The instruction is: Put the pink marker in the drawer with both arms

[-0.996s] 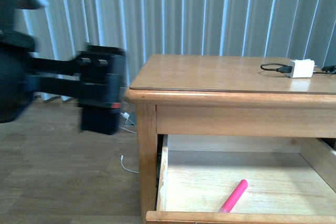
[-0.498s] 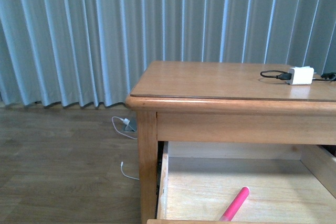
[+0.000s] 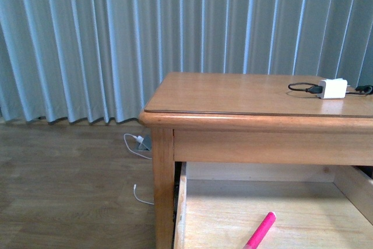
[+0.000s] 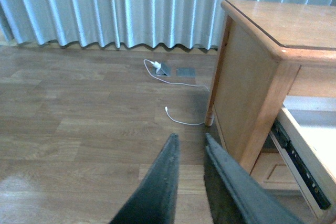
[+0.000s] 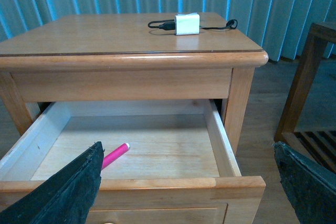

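The pink marker [image 3: 260, 231] lies on the pale floor of the open drawer [image 3: 192, 214], seen at the bottom of the front view. In the right wrist view the marker [image 5: 115, 155] lies toward one side of the drawer [image 5: 226, 150], partly behind a finger. My right gripper [image 5: 186, 153] is open wide, its jaws spread in front of the drawer's front panel, holding nothing. My left gripper [image 4: 188, 139] is partly closed and empty, out over the wooden floor beside the dresser [image 4: 252, 77]. Neither arm shows in the front view.
A white charger block with black cable [image 3: 333, 88] sits on the dresser top [image 3: 233, 94]. A white cable and plug [image 4: 173, 85] lie on the floor by the curtain. A second wooden piece of furniture [image 5: 310, 87] stands beside the dresser in the right wrist view.
A second ago the left arm filled the left of the front view, blurred; it has since left that view. The camera view has tilted up slightly. The marker has not moved.
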Controlling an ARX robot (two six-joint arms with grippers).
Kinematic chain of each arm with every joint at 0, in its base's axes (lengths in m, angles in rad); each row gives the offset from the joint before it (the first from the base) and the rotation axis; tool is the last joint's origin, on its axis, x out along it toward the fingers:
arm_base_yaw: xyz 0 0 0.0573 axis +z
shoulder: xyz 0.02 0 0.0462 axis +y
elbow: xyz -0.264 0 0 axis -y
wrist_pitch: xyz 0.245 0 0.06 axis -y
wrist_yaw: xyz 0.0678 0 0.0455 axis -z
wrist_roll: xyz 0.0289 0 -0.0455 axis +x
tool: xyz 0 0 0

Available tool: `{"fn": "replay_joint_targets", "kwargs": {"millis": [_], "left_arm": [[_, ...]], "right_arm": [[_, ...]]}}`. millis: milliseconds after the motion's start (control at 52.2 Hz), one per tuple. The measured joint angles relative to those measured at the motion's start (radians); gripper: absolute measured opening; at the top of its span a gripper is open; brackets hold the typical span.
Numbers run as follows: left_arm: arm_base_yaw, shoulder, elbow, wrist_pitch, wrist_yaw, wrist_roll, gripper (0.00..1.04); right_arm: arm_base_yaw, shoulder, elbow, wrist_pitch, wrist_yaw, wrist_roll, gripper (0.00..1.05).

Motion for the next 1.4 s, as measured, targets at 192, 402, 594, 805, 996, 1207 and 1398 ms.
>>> {"fn": "replay_joint_targets", "kwargs": {"millis": [192, 402, 594, 805, 996, 1207, 1398], "left_arm": [[0.009, -0.066, -0.039, -0.027, 0.009, 0.003, 0.04], [0.010, -0.160, -0.076, -0.082, 0.009, 0.003, 0.04], [0.010, -0.217, -0.095, -0.094, 0.009, 0.005, 0.04], [0.010, -0.405, -0.095, -0.287, 0.009, 0.006, 0.04], [0.010, -0.407, -0.095, -0.290, 0.009, 0.006, 0.04], [0.010, -0.407, -0.095, -0.290, 0.009, 0.006, 0.31], [0.010, -0.407, -0.095, -0.290, 0.009, 0.006, 0.65]], "right_arm": [[0.000, 0.000, 0.000, 0.000, 0.000, 0.000, 0.96], [0.000, 0.000, 0.000, 0.000, 0.000, 0.000, 0.96], [0.000, 0.000, 0.000, 0.000, 0.000, 0.000, 0.96], [0.000, 0.000, 0.000, 0.000, 0.000, 0.000, 0.96], [0.000, 0.000, 0.000, 0.000, 0.000, 0.000, 0.96], [0.009, 0.008, 0.008, -0.034, 0.030, 0.016, 0.96], [0.032, 0.159, 0.089, -0.397, -0.005, 0.141, 0.96]]}}
